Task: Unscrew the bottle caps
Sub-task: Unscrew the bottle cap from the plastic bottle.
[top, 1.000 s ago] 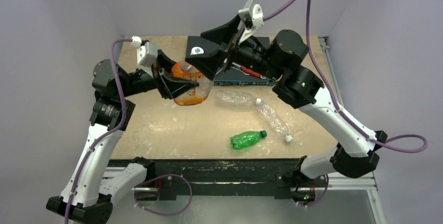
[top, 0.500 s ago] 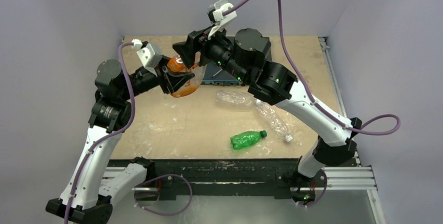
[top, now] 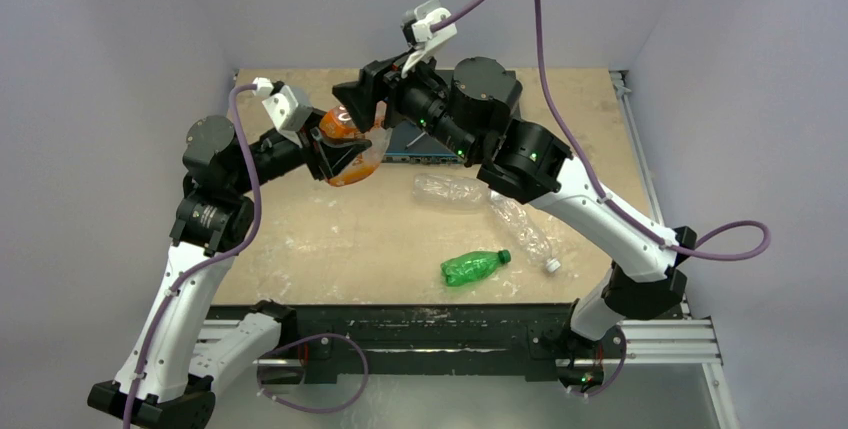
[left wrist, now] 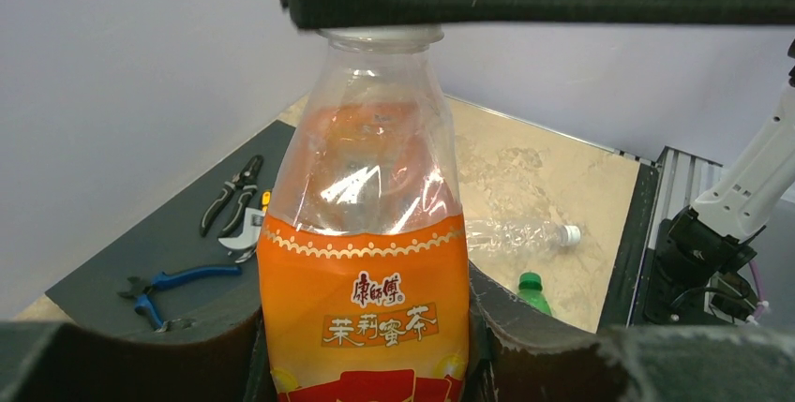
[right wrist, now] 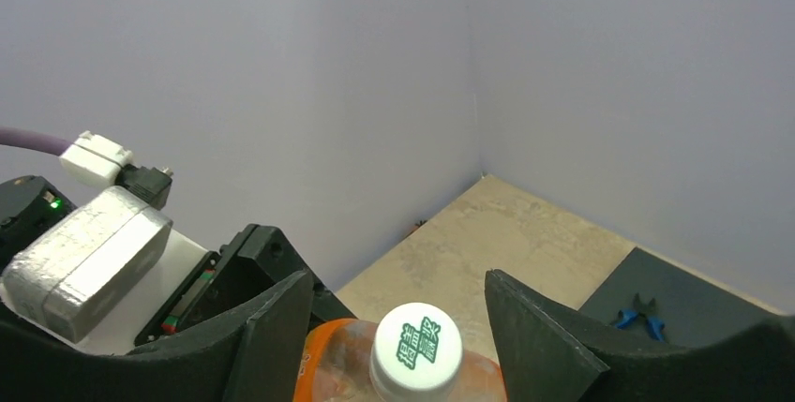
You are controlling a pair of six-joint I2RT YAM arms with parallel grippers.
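Our left pincer [left wrist: 366, 327] is clamped on the orange-labelled bottle [left wrist: 364, 233], holding it over the far side of the desk [top: 300, 229]; we see our right pincer [right wrist: 397, 294] with jaws apart, flanking the bottle's white cap [right wrist: 417, 346] without touching it

Orange label [left wrist: 364, 322] reads 康师傅 茉莉蜜茶; green print on cap [right wrist: 417, 348] illegible

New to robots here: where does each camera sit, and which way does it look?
Top external: above and behind, looking down on the table; left arm and right arm both show.
Left wrist: on its arm, facing the orange-label bottle in its fingers.
Right wrist: on its arm, above the white cap between its fingers.
Both wrist views share that bottle.
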